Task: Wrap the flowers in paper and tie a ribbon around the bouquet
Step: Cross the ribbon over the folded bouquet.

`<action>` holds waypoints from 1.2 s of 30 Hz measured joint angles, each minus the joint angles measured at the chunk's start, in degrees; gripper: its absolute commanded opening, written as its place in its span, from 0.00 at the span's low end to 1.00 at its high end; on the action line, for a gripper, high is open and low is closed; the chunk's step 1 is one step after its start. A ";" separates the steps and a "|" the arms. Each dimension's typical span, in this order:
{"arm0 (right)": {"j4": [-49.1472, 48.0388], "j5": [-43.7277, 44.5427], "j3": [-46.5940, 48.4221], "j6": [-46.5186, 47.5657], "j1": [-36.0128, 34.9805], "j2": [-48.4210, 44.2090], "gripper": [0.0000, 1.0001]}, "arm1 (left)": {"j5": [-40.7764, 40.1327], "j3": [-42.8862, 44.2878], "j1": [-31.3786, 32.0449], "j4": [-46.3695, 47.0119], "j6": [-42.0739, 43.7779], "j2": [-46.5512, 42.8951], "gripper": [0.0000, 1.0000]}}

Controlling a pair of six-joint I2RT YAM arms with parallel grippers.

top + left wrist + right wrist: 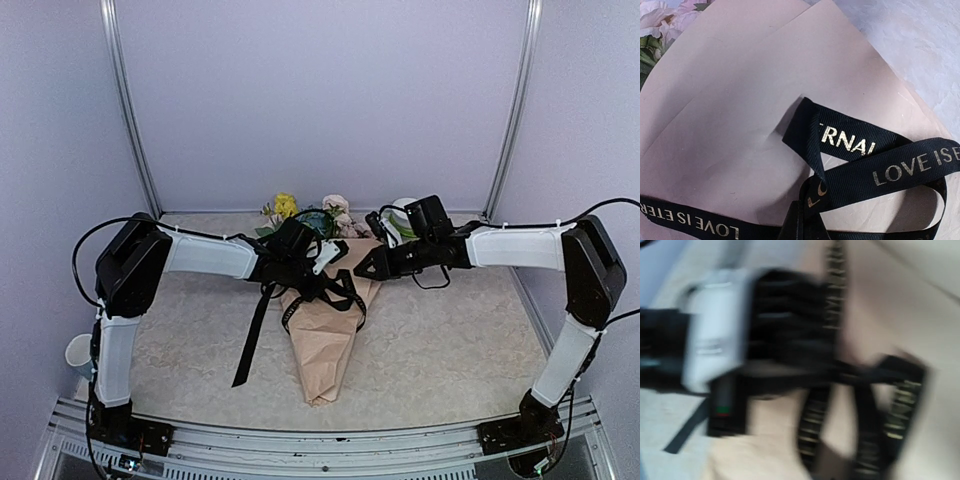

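Observation:
The bouquet (pixel 322 340) lies mid-table as a peach-tan paper (pixel 730 100) cone, tip toward me. Its flowers (pixel 287 206), yellow and pale pink, show at the far end; pink blooms (pixel 660 20) fill the left wrist view's corner. A black ribbon (pixel 318 292) with gold lettering loops over the cone, one tail (pixel 250 345) trailing left. My left gripper (pixel 322 272) sits over the cone's upper part, its jaws (pixel 807 227) shut on the ribbon (pixel 910 167). My right gripper (pixel 362 268) reaches in from the right, close to the left one. The right wrist view is blurred, showing ribbon (pixel 815 425) and paper (pixel 890 305).
A white cup (pixel 80 352) stands at the table's left edge. A white and green object (pixel 403 215) sits at the back behind the right gripper. Metal frame posts (pixel 130 110) rise at the back corners, and a rail (pixel 320 440) runs along the near edge.

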State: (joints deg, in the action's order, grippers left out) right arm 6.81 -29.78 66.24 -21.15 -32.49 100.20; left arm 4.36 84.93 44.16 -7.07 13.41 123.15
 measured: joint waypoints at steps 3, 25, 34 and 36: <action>-5.03 -1.11 -2.05 -1.57 -2.40 -0.52 0.25 | 0.98 0.59 -0.17 -0.26 -0.57 0.02 0.00; -10.67 -4.57 2.58 10.93 -5.33 14.23 0.34 | 7.26 1.84 -3.48 -2.56 -3.08 1.88 0.00; -6.49 -4.00 2.12 18.84 -7.19 14.23 0.36 | 7.45 2.75 -3.48 -2.89 -3.06 2.03 0.00; -4.79 -2.58 2.29 20.57 -8.09 14.23 0.35 | 7.45 2.78 -3.48 -2.91 -3.04 2.08 0.00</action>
State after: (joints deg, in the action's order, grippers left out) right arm 2.02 -32.36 68.53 -0.58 -40.58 114.43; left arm 11.81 87.70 40.69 -9.98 10.37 125.23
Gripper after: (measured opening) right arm 0.356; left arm 0.008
